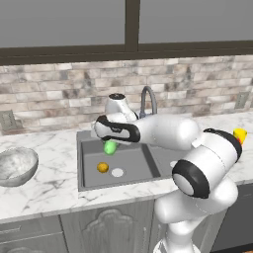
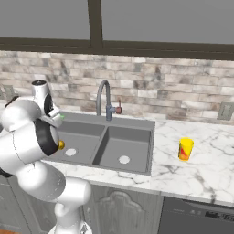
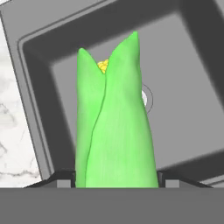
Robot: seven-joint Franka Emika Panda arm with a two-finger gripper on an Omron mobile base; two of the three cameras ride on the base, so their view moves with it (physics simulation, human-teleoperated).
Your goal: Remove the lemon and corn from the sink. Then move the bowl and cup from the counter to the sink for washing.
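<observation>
Green husk rises right in front of my hand camera — the corn [image 3: 116, 127] stands between my two finger tips, its leaves parted at the top over a patch of yellow kernels. My claw [image 1: 109, 143] is closed on the corn, holding it up in the air over the left basin of the grey sink [image 1: 89, 178], clear of the floor of the basin. From the left base camera the green end of the corn pokes out below my wrist. Down in that same basin the lemon [image 1: 103, 167] lies just beside the round drain. On the marble counter [image 1: 49, 188] to the left of the sink sits the speckled grey bowl [image 1: 16, 166] — well apart from me. The yellow cup [image 2: 185, 149] with its red mark stands upright on the counter right of the sink.
</observation>
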